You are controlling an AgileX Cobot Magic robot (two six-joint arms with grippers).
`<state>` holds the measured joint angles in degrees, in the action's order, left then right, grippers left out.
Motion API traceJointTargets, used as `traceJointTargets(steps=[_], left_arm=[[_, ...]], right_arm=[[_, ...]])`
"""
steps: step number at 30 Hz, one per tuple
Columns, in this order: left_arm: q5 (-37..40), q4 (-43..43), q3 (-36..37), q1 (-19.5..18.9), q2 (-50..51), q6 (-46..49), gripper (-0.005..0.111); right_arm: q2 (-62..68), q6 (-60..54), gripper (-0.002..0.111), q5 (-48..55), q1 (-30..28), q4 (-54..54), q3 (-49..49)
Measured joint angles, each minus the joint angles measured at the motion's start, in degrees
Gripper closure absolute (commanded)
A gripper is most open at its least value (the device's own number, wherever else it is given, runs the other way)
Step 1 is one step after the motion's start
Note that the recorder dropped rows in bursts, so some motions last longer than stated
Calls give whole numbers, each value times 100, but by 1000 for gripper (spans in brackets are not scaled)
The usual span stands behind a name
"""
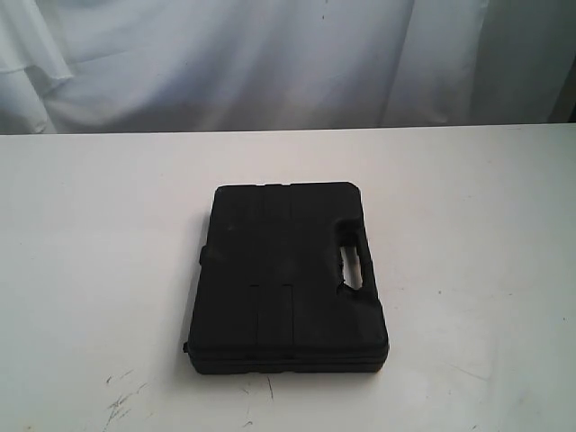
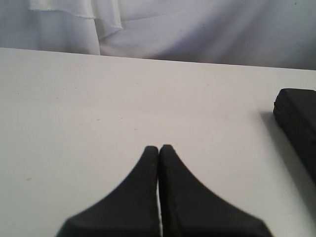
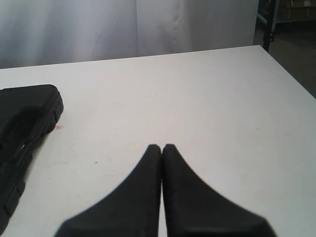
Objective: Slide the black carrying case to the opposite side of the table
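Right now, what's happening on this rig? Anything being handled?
Nothing is being handled. The black case lies flat and closed near the middle of the white table. The left gripper and right gripper are both shut and empty, each over bare table with the case off to one side, not touching it. Neither arm shows in the exterior view. The slide looks not yet started.

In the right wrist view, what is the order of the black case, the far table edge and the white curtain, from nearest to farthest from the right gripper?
1. The black case, lying beside the right gripper, toward the table's middle.
2. The far table edge, straight ahead.
3. The white curtain, hanging behind that edge.
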<state>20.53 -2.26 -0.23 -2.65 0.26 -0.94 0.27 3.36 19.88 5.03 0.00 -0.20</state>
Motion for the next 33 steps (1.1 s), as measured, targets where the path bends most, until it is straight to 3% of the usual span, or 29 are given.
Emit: traceJointTargets(steps=[17, 33], left_arm=[[0, 0, 0, 0, 0, 0, 107], [0, 0, 0, 0, 0, 0, 107]], right_arm=[[0, 0, 108, -167, 0, 0, 0], [0, 135, 108, -4293, 0, 253, 0]])
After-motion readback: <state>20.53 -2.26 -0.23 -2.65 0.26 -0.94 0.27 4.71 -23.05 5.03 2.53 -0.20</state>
